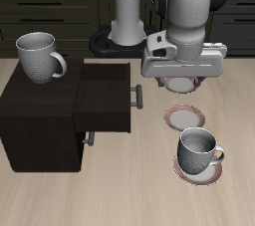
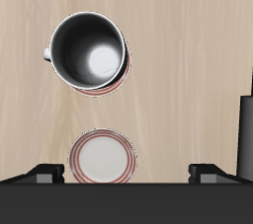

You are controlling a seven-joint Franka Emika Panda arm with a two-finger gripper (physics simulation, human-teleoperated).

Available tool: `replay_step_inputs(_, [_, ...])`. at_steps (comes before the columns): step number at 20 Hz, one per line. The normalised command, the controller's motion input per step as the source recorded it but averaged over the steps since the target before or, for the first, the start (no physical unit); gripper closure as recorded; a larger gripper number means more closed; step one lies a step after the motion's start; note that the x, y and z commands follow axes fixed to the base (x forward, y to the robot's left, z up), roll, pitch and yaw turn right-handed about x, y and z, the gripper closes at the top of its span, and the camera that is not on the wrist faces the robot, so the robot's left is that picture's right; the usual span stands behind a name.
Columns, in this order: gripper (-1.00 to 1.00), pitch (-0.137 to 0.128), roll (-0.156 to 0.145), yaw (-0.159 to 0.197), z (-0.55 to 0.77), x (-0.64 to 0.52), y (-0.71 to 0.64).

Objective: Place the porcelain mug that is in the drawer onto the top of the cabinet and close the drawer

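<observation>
Standing on the cabinet (image 1: 40, 111) top, near its back corner, the mug (image 1: 39, 56) looks already delivered, upright with its handle toward the drawer side. So I judge the first half of the task done. What is left is the drawer (image 1: 105, 96): it is pulled well out from the cabinet, its grey handle (image 1: 138, 95) sticking toward the open table, and it needs pushing shut.

The gripper (image 1: 180, 76) hangs above the table just beyond the drawer's handle, not touching anything. In the wrist view two dark fingertips (image 2: 44, 174) show far apart at the frame's edge with nothing between them, so the claw is spread and empty.

Below it sits a small bare saucer (image 1: 185, 118), and nearer the table's front edge a second mug (image 1: 198, 150) stands on its own saucer (image 1: 199, 167) (this one is not the task's mug, and should be left alone). The lower drawer (image 1: 84, 142) is closed.

As for brands or writing, I can find none: mugs, saucers, cabinet and robot all show plain surfaces, with no label readable in either view.
</observation>
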Motion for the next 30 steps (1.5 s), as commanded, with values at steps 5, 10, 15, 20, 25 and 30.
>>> replay_step_inputs(5, [-1.0, 0.038, 0.002, 0.005, -0.3, 0.02, 0.03])
replay_step_inputs(10, [-1.0, 0.057, -0.016, -0.005, -0.46, 0.06, -0.12])
replay_step_inputs(15, [-1.0, 0.061, -0.015, 0.013, -0.46, 0.03, -0.13])
replay_step_inputs(20, [-1.0, 0.01, -0.021, -0.023, -0.1, 0.0, -0.36])
replay_step_inputs(25, [-1.0, -0.004, -0.056, -0.001, -0.04, 0.03, -0.47])
replay_step_inputs(30, [-1.0, 0.007, -0.09, 0.006, -0.16, 0.1, -0.74])
